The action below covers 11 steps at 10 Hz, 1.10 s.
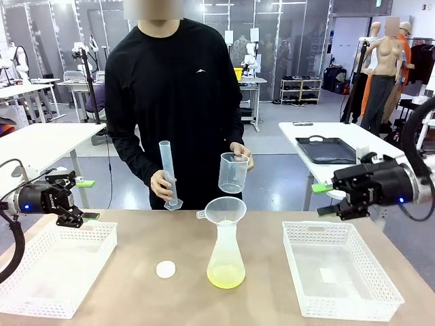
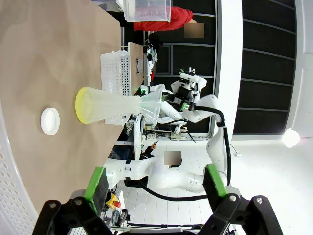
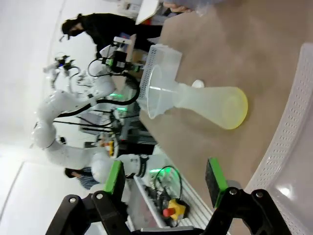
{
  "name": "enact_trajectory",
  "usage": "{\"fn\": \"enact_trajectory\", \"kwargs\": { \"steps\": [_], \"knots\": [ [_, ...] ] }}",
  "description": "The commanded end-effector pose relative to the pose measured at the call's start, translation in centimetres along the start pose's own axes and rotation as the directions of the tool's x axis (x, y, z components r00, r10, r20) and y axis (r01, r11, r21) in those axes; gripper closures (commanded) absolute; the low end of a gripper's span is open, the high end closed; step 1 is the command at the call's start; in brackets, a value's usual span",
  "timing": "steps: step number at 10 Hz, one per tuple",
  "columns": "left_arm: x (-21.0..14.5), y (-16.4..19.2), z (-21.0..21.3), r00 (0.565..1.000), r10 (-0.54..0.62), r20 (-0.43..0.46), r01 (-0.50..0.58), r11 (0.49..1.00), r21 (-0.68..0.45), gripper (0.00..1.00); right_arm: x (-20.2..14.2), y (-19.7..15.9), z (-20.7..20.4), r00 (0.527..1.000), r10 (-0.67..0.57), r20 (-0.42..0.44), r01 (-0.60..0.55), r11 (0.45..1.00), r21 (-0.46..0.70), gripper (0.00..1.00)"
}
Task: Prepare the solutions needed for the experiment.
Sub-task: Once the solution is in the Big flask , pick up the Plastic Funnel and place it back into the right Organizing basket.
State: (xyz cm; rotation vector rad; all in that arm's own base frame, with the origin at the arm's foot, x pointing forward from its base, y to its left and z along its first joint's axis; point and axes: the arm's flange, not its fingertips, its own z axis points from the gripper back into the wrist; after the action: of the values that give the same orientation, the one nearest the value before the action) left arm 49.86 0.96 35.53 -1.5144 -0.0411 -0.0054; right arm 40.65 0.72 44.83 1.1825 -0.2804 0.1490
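Solutions [image 1: 225,276] on brown lab table [image 1: 265,302]

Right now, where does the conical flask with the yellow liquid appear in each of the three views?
Front view: the flask stands at lower centre, yellow liquid in its base, funnel on top.
Left wrist view: it appears sideways left of centre, base pointing left.
Right wrist view: it appears sideways right of centre, base pointing right.
Shared landmark: the small white cap near the flask.
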Motion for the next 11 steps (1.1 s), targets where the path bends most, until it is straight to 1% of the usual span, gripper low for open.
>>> {"fn": "enact_trajectory", "kwargs": {
  "steps": [1, 3, 6, 7, 11],
  "knots": [
    [0.0, -0.2, 0.0, 1.000, 0.007, -0.010, -0.007, 1.000, -0.006, 0.00, 0.5, 3.1, -1.6, 1.000, -0.015, 0.004, 0.016, 0.990, -0.140, 0.16],
    [0.0, -0.2, 0.0, 1.000, 0.007, -0.010, -0.007, 1.000, -0.006, 0.00, 1.3, 5.5, -2.1, 0.998, 0.006, 0.061, 0.011, 0.961, -0.278, 0.16],
    [0.0, -0.2, 0.0, 1.000, 0.007, -0.010, -0.007, 1.000, -0.006, 0.00, 1.4, 5.9, -2.0, 0.996, 0.009, 0.090, 0.020, 0.950, -0.313, 0.16],
    [0.0, -0.2, 0.0, 1.000, 0.007, -0.010, -0.007, 1.000, -0.006, 0.00, 1.5, 5.9, -1.8, 0.996, 0.044, 0.076, -0.022, 0.963, -0.270, 0.16],
    [0.0, -0.2, 0.0, 1.000, 0.007, -0.010, -0.007, 1.000, -0.006, 0.00, 1.5, 5.9, -1.8, 0.996, 0.044, 0.076, -0.022, 0.963, -0.270, 0.16]
  ]
}}
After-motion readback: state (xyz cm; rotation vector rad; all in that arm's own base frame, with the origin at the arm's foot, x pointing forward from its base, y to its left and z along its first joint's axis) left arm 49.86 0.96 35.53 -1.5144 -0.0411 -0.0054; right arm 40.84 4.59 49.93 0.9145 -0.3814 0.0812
